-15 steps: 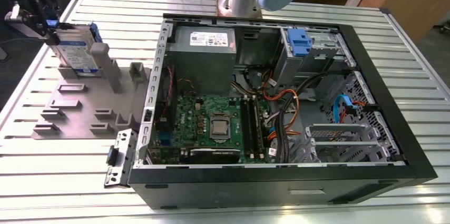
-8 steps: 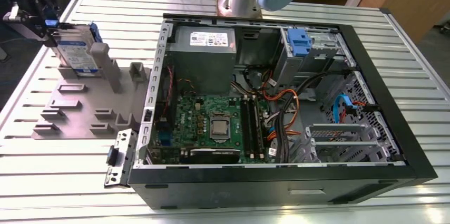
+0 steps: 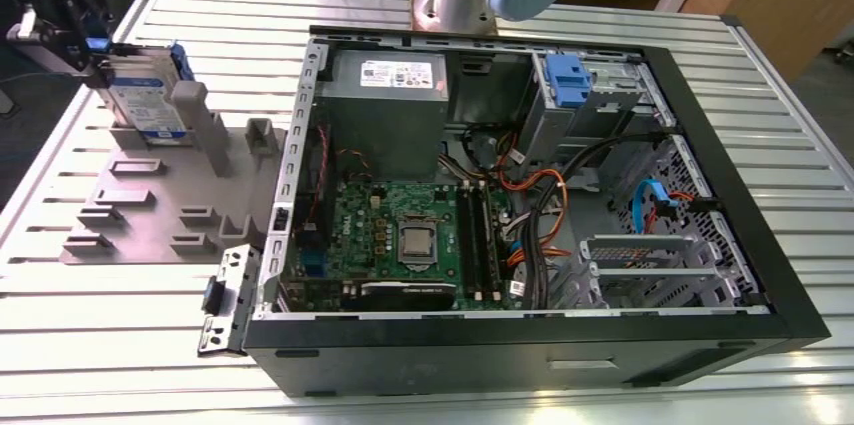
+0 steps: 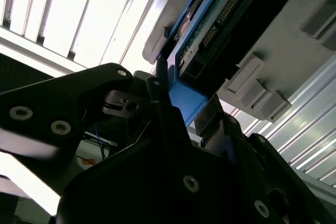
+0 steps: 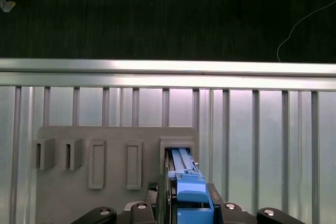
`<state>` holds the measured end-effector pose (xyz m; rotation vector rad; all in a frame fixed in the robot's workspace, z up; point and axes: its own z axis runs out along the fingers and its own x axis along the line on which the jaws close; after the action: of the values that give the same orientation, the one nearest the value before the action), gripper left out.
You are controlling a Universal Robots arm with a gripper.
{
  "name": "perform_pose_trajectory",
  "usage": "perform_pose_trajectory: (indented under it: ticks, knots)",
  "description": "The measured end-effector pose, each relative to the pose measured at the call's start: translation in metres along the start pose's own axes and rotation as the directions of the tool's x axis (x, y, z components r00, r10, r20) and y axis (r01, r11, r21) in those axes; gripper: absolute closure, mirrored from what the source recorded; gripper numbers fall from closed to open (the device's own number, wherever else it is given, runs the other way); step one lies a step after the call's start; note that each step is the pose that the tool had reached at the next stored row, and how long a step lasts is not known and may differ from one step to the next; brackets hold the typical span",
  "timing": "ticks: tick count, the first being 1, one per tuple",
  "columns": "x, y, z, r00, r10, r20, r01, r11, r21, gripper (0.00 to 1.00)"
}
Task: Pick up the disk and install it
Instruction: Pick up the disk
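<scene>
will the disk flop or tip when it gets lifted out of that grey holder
Probably stiff: the disk is a metal-cased slab in a blue plastic frame, so likely no flex and fairly heavy. Standing on edge in the grey holder, it could tip once clear of its slot. Its exposed circuit board looks fragile.
</scene>
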<state>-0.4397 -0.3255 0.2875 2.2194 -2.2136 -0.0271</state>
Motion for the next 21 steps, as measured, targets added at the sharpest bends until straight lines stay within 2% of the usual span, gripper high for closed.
perform_pose_trajectory:
  ticks: [2, 3, 7, 18, 21]
  knots:
    - [0.0000, 0.0000, 0.0003, 1.0000, 0.000, 0.0005, 0.000, 1.0000, 0.0001, 0.52]
    - [0.0000, 0.0000, 0.0005, 1.0000, 0.000, 0.0005, 0.000, 1.0000, 0.0002, 0.59]
    - [0.0001, -0.0001, 0.0008, 1.0000, 0.000, 0.0002, 0.000, 1.0000, 0.0051, 0.59]
    - [0.0000, 0.0001, 0.0007, 1.0000, 0.000, 0.0001, 0.000, 1.0000, 0.0065, 0.59]
    - [0.0000, 0.0002, 0.0007, 1.0000, 0.000, 0.0001, 0.000, 1.0000, 0.0065, 0.64]
